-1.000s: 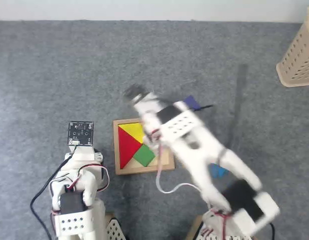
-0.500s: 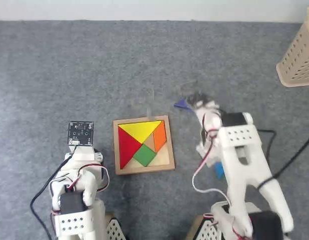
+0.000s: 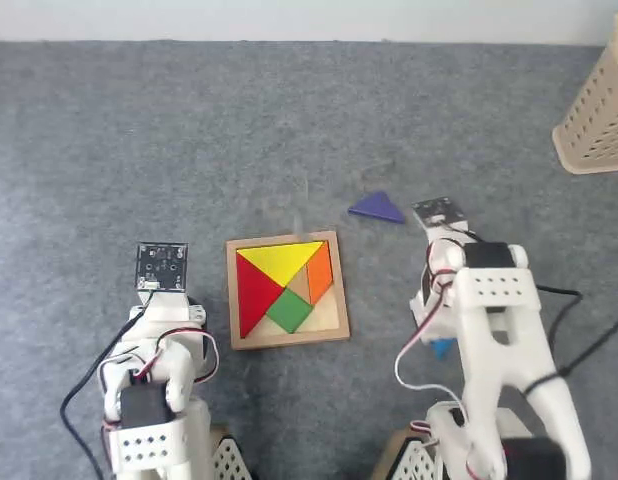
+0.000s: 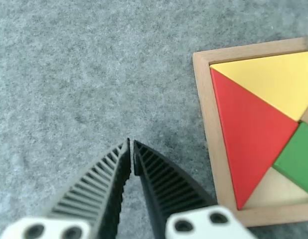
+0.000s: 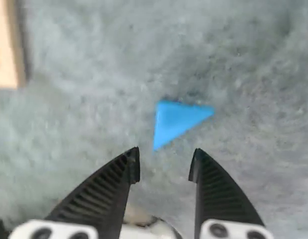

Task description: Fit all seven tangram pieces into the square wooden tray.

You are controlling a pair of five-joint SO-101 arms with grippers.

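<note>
The blue triangle [image 5: 179,122], at four o'clock from the tray [image 3: 232,295], was framed just beyond the spread right gripper [image 5: 165,159].

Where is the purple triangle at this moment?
In the high view the purple triangle lies on the carpet, outside the tray, beyond its far right corner and beside the right arm.

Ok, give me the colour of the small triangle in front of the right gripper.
Bright blue: the small triangular tangram piece shows best in the right wrist view.
</note>
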